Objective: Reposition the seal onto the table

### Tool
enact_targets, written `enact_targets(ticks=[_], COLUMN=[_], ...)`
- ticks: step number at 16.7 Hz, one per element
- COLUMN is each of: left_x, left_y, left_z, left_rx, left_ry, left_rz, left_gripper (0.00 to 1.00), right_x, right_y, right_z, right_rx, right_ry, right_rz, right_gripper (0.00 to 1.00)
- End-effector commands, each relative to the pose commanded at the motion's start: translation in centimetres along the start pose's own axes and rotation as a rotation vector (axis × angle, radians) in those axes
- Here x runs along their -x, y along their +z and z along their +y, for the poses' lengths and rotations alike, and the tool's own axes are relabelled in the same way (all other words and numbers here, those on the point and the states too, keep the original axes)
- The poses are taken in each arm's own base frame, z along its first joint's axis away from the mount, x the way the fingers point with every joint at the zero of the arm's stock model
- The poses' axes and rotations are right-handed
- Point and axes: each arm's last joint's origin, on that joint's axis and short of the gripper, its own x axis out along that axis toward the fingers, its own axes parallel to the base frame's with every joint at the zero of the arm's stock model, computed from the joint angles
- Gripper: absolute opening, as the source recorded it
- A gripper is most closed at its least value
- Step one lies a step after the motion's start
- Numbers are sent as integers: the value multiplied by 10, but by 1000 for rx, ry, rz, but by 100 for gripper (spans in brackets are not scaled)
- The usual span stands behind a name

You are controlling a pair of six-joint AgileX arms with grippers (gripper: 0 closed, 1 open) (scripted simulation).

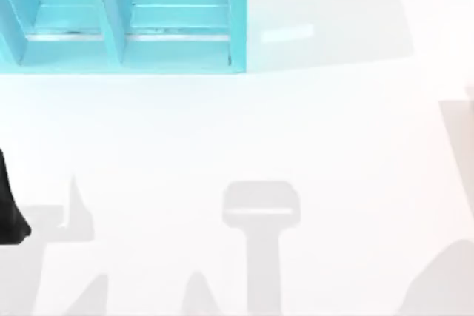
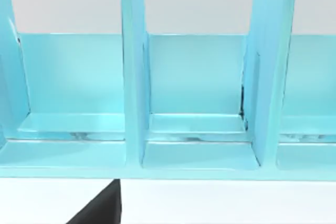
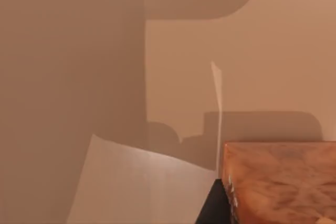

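From above, my white desk (image 1: pixel 237 131) fills most of the frame, with the turquoise shelf (image 1: pixel 126 20) in the upper left corner. A black piece of my left arm (image 1: pixel 9 212) shows at the left edge, lower down. My left wrist camera faces the shelf's open compartments. In my right wrist camera, the seal (image 3: pixel 281 182) sits in the lower right of the frame as an orange-amber block, very close to the lens, with a dark gripper part (image 3: pixel 215 205) touching its side. I cannot tell whether either gripper is open or closed.
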Motion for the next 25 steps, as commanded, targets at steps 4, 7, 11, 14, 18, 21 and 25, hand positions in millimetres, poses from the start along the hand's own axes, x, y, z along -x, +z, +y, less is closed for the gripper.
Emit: enact_targets(ticks=[4,7,11,14,18,21,25], left_x=[0,0,0,0,0,0,0], left_y=[0,0,0,0,0,0,0], left_z=[0,0,0,0,0,0,0], left_rx=[0,0,0,0,0,0,0], left_ry=[0,0,0,0,0,0,0], left_rz=[0,0,0,0,0,0,0], left_gripper=[100,100,100,100,100,100,100], right_x=[2,33,105,149,162,153,150], right_y=[0,12,23,11,-1,-1,0], right_z=[0,16,75,115,142,148,150], right_rx=[-2,1,36,53,40,7,-2], right_ry=[-3,-36,-59,-47,-18,-4,-1], right_rz=[-3,-49,-131,-174,-111,-22,-1], right_gripper=[0,0,0,0,0,0,0])
